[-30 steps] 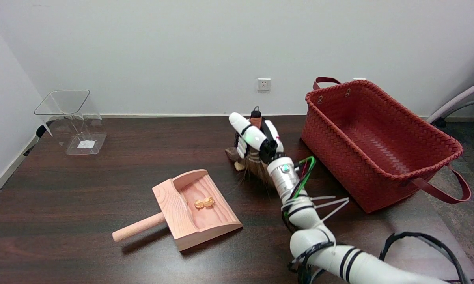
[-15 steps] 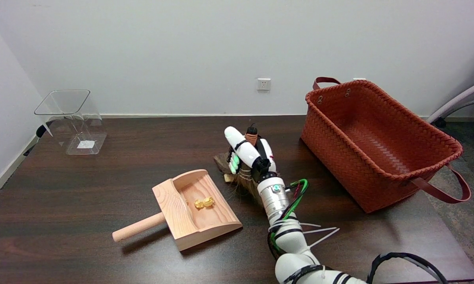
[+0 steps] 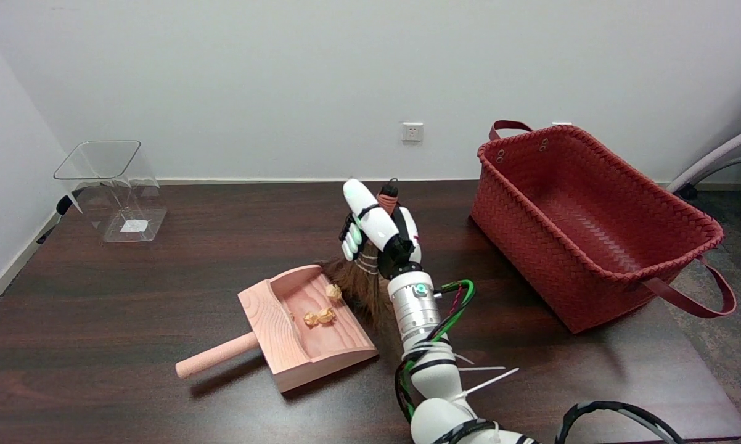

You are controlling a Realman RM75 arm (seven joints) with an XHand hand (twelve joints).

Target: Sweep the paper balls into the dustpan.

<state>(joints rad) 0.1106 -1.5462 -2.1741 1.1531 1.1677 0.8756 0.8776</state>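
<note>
The right hand [image 3: 376, 231] is wrapped around the handle of a small brush [image 3: 361, 280], fingers closed on it, holding it tilted so the dark bristles reach the open right edge of the wooden dustpan [image 3: 306, 324] on the tabletop [image 3: 161, 277]. One paper ball [image 3: 333, 291] sits at the bristle tips just inside the pan, another paper ball [image 3: 319, 317] lies further in. A red woven basket [image 3: 592, 222] stands to the right, a clear bin [image 3: 111, 188] at far left

The right hand [image 3: 376, 228] covers most of the broom [image 3: 358, 280] handle. Beside the red basket [image 3: 592, 222], a chair [image 3: 716, 160] is cut by the picture's edge, as is the desk [image 3: 161, 277].
</note>
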